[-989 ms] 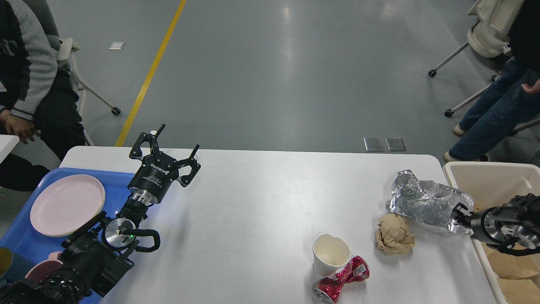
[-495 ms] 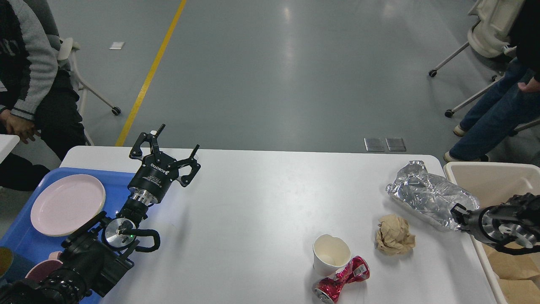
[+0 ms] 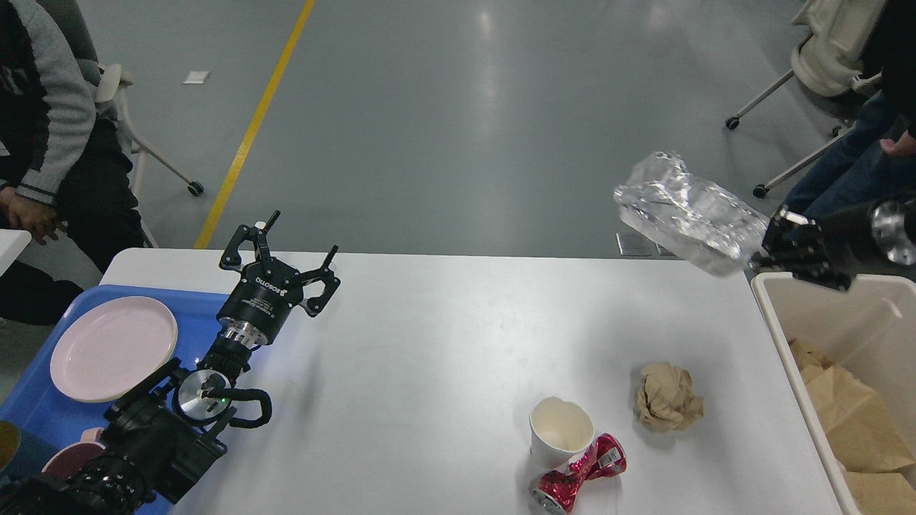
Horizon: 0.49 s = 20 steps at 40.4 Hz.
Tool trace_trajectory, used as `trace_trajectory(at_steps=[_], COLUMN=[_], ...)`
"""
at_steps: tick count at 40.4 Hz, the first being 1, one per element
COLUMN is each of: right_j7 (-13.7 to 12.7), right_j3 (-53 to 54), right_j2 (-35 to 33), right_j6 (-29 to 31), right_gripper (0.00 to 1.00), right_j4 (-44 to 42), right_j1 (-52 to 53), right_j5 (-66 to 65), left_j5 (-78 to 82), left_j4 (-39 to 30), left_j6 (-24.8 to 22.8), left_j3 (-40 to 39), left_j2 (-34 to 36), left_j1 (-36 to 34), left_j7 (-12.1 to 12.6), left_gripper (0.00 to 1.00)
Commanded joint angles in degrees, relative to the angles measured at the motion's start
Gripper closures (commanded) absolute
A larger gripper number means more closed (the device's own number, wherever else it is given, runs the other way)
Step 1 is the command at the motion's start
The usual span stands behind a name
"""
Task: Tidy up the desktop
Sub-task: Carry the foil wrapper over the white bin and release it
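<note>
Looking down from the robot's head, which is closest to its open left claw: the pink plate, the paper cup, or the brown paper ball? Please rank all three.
From the left gripper:
1. Pink plate, just to its left in the blue tray.
2. Paper cup, well to its right, near the desktop's front edge.
3. Brown paper ball, farther right still, beyond the cup.

Black jointed arms, silver wrist rings, white-lettered left tool [image 3: 280, 252]

"ROBOTIQ" on left hand [image 3: 280, 248] (white).
</note>
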Motion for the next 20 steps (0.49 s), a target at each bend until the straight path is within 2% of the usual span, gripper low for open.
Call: trace_trajectory(at_steps=[1,3,8,12,16,20], right_j7=[-0.3,-0.4,-0.7,-0.7,-0.7,-0.6], right_j3=[-0.1,-0.2,-0.2,-1.7,-8.3,-11.8], right_j2=[1.4,3.2,9.0,11.6,12.2,11.0], right_j6=[8.3,10.2,10.4,8.7,-0.4,-5.2], right_gripper=[1.0,1.0,1.0,1.0,1.0,1.0], right_j4=[7.9,11.5,20.3,20.7,17.6,11.9], right_j1=[16.7,21.1,28.2,28.2,23.4,15.1], right_j5=[-3.6,-3.9,-3.9,-4.0,-4.9,-5.8], left_j5=[0.0,0.1,0.0,0.0,0.0,0.0], left_j4=[0.0,0.0,0.1,0.1,0.0,0.0], left_j6=[0.0,0.0,0.0,0.0,0.0,0.0], left_j3=[0.0,0.0,0.0,0.0,0.0,0.1], left_j2=[0.0,0.0,0.1,0.1,0.0,0.1], left_j1=[0.0,0.1,0.1,0.0,0.0,0.1], left_j7=[0.0,0.0,0.0,0.0,0.0,0.0], left_gripper=[0.03,0.03,0.03,0.03,0.03,0.03])
